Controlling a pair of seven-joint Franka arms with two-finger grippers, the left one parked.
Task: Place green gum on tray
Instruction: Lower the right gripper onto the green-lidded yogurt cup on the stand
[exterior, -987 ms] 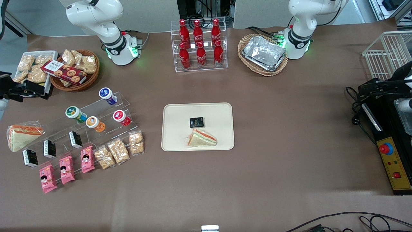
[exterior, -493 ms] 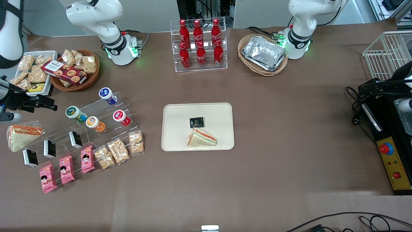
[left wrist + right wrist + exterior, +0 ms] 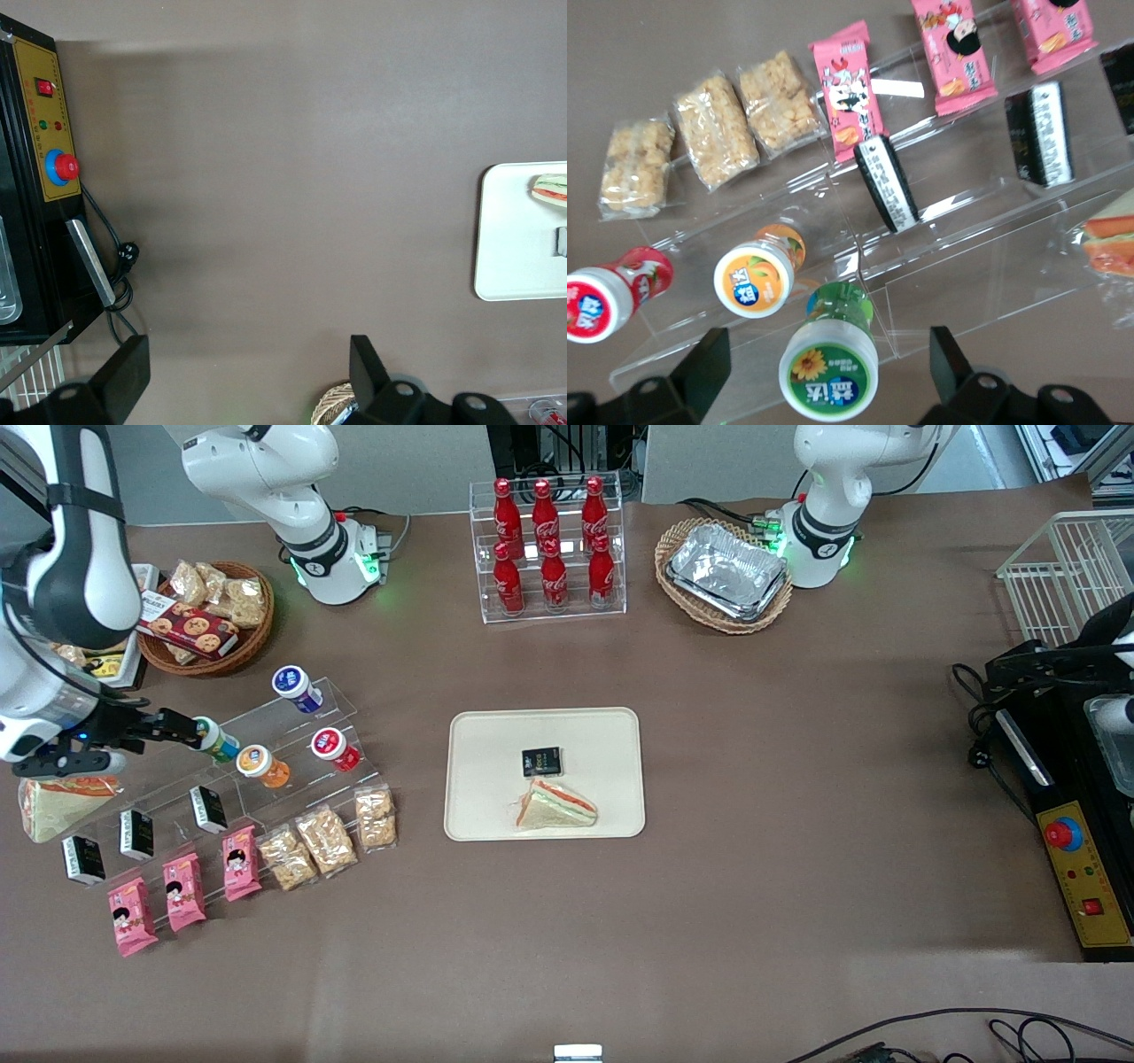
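Green gum on the acrylic rack sits below the gripper's spread fingers, untouched.

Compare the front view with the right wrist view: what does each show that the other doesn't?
Only the front view shows the tray, already holding a sandwich and a small black packet, plus the cola bottles and the foil trays.

Only the right wrist view shows the green gum's sunflower lid, with the open gripper still above it.

Both show the green gum, the orange canister, the red canister and the pink packets on the clear stand.
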